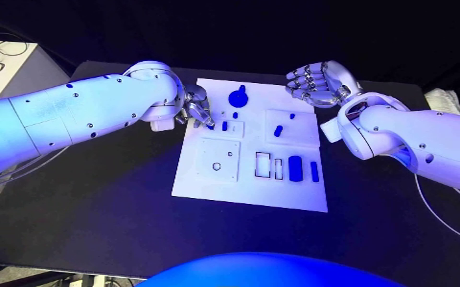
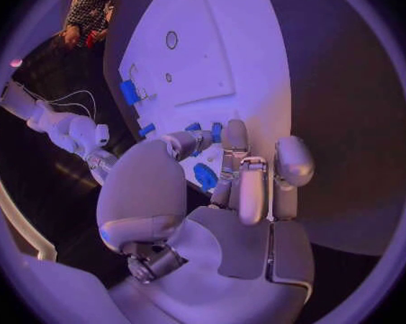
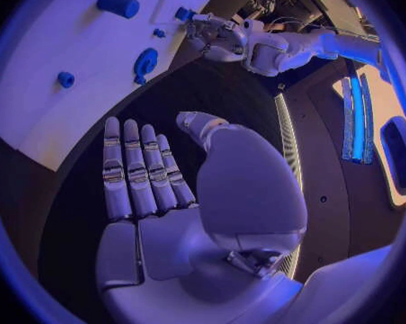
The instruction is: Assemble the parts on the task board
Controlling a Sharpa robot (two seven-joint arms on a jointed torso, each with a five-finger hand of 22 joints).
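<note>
The white task board (image 1: 251,187) lies in the middle of the black table. My left hand (image 1: 195,109) hangs over the board's far left edge and pinches a small blue part (image 2: 196,132) between thumb and a finger, low over the board. A round blue knob (image 1: 238,96) stands at the far edge, just beyond those fingers. A blue peg (image 1: 278,130), a blue oblong part (image 1: 295,167) and a narrow blue bar (image 1: 314,172) lie on the board's right half. My right hand (image 1: 317,83) hovers off the far right corner, fingers straight side by side (image 3: 140,169), holding nothing.
A square plate with two holes (image 1: 219,157) and two empty rectangular slots (image 1: 262,165) sit in the board's near half. Black table surface (image 1: 106,194) stretches to the left, right and front of the board. A white box (image 1: 19,64) stands at the far left.
</note>
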